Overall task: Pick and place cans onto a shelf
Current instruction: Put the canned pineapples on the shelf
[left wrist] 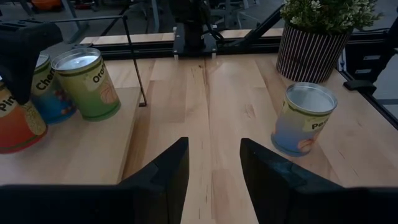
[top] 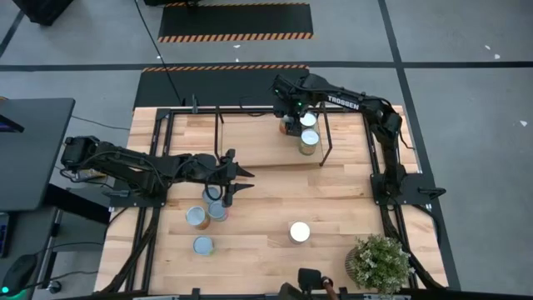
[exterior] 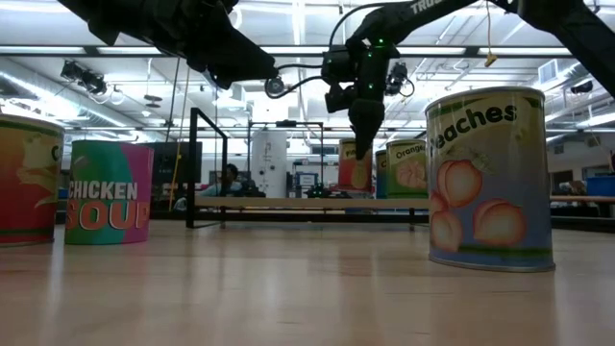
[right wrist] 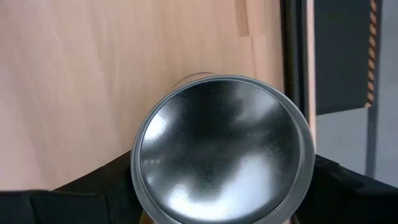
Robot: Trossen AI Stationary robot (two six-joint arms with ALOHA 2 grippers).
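1. Right wrist view shows the right gripper (right wrist: 217,186) with a finger on either side of a silver-topped can (right wrist: 221,149), clamped on it over the shelf (top: 250,142).
2. Just beside it, two more cans (top: 309,137) already stand on the shelf's right end.
3. Left gripper (top: 241,182), fingers apart and empty, hangs near the table's middle.
4. Left to move, by my count: three cans (top: 205,217) below it, one more (top: 203,245) nearer the front, and the peaches can (top: 300,232).
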